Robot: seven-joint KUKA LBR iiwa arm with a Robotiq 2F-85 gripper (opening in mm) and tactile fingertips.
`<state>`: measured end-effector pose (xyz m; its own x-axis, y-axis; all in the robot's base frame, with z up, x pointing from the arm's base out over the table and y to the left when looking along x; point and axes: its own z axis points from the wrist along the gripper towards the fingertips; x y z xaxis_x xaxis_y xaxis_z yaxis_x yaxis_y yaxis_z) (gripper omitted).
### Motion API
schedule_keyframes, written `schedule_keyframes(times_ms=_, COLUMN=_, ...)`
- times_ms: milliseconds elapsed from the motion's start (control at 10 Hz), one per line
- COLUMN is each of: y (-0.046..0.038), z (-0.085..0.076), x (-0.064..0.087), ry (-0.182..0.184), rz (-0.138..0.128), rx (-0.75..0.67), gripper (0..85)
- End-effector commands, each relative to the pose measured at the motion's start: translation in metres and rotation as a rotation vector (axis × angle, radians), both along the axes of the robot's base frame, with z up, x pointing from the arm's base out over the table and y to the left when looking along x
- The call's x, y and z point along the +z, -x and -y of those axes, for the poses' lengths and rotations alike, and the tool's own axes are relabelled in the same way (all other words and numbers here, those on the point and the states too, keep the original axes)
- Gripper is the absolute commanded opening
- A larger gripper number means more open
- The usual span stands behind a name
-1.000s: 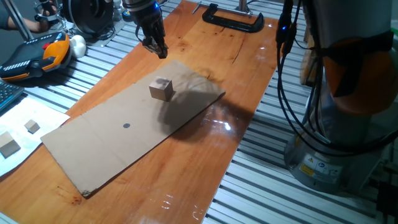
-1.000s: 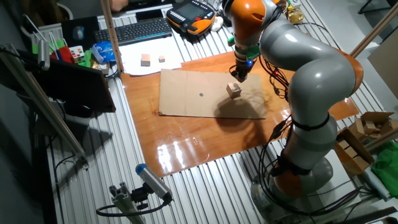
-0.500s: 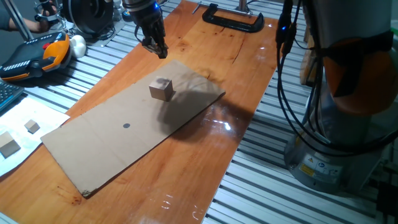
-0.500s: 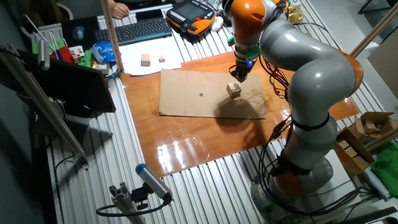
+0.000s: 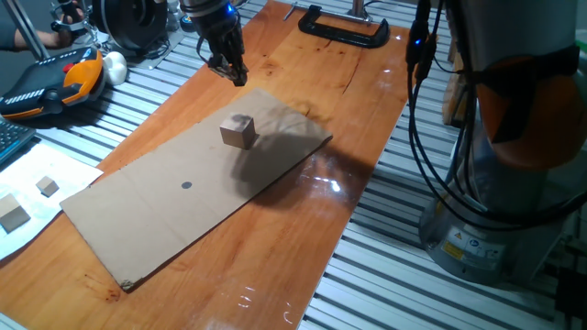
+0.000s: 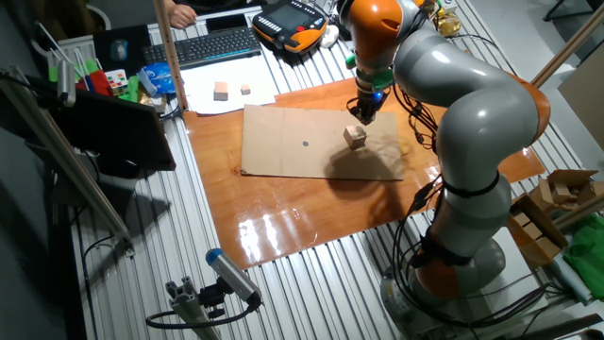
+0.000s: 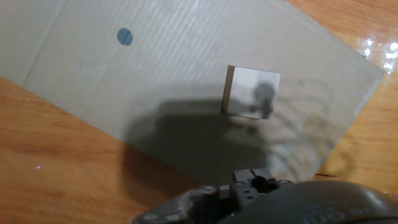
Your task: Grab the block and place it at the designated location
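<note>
The block (image 5: 238,131) (image 6: 355,137) (image 7: 251,92) rests free on the flat brown cardboard sheet (image 5: 138,220) (image 6: 278,156) (image 7: 155,74), near the sheet's far end. The designated location, a small dark dot (image 5: 186,185) (image 6: 306,144) (image 7: 124,37), lies on the same sheet, well apart from the block. My gripper (image 5: 234,73) (image 6: 364,115) (image 7: 252,180) hangs above the cardboard near its far end, a short way from the block. Its fingers look pressed together with nothing between them. The arm's shadow falls across the block and the sheet.
A black clamp (image 5: 344,29) lies at the table's far end. An orange-and-black pendant (image 5: 50,82) and a keyboard (image 6: 208,45) sit beyond the table. On white paper (image 5: 50,170) stand a larger cube (image 5: 13,213) and a much smaller one (image 5: 48,187). The robot base (image 5: 495,229) stands alongside.
</note>
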<state>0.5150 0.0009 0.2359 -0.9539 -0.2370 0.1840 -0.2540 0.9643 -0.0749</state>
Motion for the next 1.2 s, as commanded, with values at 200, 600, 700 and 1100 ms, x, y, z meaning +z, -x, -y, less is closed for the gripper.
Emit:
schedule_keyframes(times_ms=200, y=0.0000, z=0.0000, x=0.0000, ry=0.001, rz=0.008, rx=-0.027, gripper=0.7)
schedule_keyframes(times_ms=600, y=0.0000, z=0.0000, x=0.0000, ry=-0.109, rz=-0.008, rx=-0.118, gripper=0.7)
schedule_keyframes(times_ms=700, y=0.0000, z=0.0000, x=0.0000, ry=-0.108, rz=-0.058, rx=-0.123, gripper=0.7)
schedule_keyframes(times_ms=1100, y=0.0000, z=0.0000, x=0.0000, ry=-0.071, rz=0.038, rx=-0.199, gripper=0.7)
